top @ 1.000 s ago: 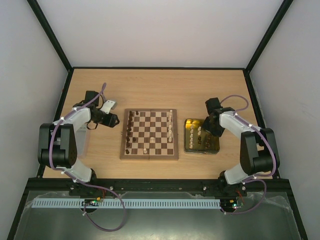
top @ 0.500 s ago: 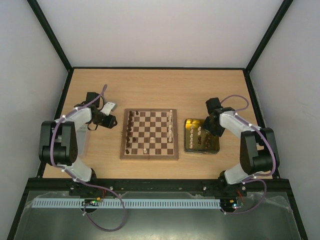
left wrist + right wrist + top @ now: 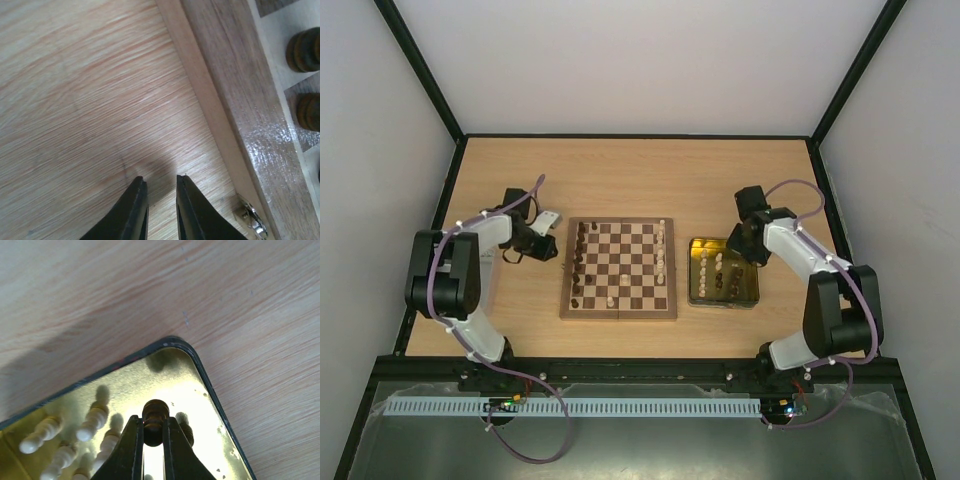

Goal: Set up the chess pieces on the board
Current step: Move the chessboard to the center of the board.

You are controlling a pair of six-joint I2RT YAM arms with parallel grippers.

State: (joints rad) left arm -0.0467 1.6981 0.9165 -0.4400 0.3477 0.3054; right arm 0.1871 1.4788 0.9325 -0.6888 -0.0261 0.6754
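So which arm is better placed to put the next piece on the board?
Right. Its end effector is shut on a dark piece in the yellow tray; the left end effector holds nothing, low over the table beside the board.

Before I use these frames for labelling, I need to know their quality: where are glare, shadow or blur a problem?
Left wrist view: sheen on the board's rim, the dark pieces at the edge are soft, and the left gripper throws a shadow on the table. Right wrist view: the shiny yellow tray shows shadow or reflection beside its pale pieces. Top view: even light, pieces tiny.
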